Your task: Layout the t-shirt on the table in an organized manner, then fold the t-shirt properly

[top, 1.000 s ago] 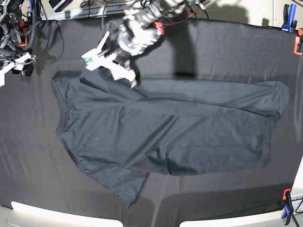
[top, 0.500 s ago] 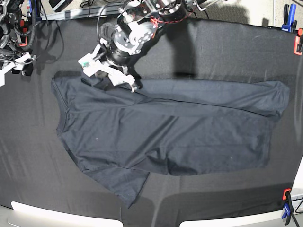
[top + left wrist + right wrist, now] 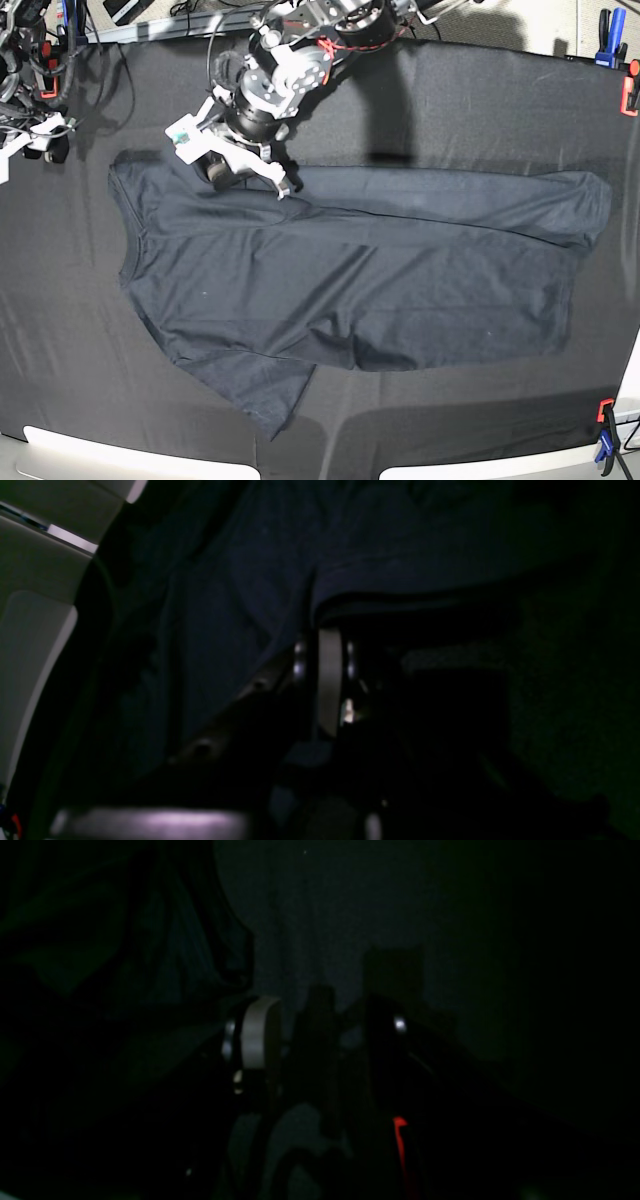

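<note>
T-shirt [image 3: 350, 270] lies partly folded on the desk [image 3: 60, 330]; my left jaws [image 3: 327, 645] are clamped on its far edge, presumably to draw the sleeve inward, my right jaws [image 3: 320, 1035] apart beside it.

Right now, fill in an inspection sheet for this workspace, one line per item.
Surface: black cloth-covered table, pale rim along the near edge
Job's things: dark t-shirt spread wide, its far edge folded over, one sleeve angled toward the near rim
Clutter: nothing seen
Left gripper: shut on the t-shirt near its far edge
Right gripper: open, off the shirt at the far left of the base view
Cables: red and black wires along the left arm
Surroundings: red and blue clamps at table corners
</note>
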You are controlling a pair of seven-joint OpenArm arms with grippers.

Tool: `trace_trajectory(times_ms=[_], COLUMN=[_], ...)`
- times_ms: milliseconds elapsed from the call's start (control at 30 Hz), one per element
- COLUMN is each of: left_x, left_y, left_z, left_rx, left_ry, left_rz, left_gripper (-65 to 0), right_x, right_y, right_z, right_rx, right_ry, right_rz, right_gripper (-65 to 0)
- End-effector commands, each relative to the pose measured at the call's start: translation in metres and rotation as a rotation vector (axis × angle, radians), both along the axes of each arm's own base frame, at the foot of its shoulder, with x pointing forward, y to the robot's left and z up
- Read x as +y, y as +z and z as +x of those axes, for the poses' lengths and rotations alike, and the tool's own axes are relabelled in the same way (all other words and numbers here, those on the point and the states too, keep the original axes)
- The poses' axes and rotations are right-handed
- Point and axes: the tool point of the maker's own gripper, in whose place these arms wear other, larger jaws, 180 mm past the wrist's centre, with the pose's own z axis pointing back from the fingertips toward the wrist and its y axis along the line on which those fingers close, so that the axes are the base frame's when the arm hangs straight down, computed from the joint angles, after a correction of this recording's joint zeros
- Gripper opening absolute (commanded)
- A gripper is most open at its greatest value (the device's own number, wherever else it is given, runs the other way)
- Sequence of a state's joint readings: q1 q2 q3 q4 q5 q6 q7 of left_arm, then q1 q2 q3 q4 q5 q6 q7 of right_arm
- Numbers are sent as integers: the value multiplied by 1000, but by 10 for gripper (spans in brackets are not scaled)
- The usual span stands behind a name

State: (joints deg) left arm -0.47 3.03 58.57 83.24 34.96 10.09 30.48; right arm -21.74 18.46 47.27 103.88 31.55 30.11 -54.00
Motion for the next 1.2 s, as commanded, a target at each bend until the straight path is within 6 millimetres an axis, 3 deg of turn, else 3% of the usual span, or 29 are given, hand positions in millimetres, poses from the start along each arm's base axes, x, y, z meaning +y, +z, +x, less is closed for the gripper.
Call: trace_trajectory(times_ms=[0, 167, 300, 500, 667, 867, 1133, 1167], left_x=[-13, -9, -2, 32, 49, 52, 42, 41], left_y=[33, 44, 62, 87, 96, 67, 27, 24], left_z=[12, 30, 58, 115, 143, 159, 161, 162], left_rx=[-78, -127, -155, -89, -70, -29, 14, 31], left_ry=[0, 7, 39, 164, 197, 211, 188, 190], left_rz=[-72, -59, -97, -270, -328, -291, -252, -262], left_gripper=[-650, -650, -650, -650, -650, -650, -650, -577], right_x=[-4, -4, -4, -4, -4, -4, 0, 1], right_y=[14, 14, 14, 14, 14, 14, 14, 14], right_z=[8, 8, 8, 8, 8, 8, 9, 8], right_rx=[-46, -49, -47, -47, -48, -47, -45, -45], right_ry=[9, 9, 9, 9, 9, 10, 57, 57], right_rz=[-25, -25, -25, -25, -25, -25, -35, -34], right_gripper=[-385, -385, -385, -385, -385, -385, -385, -385])
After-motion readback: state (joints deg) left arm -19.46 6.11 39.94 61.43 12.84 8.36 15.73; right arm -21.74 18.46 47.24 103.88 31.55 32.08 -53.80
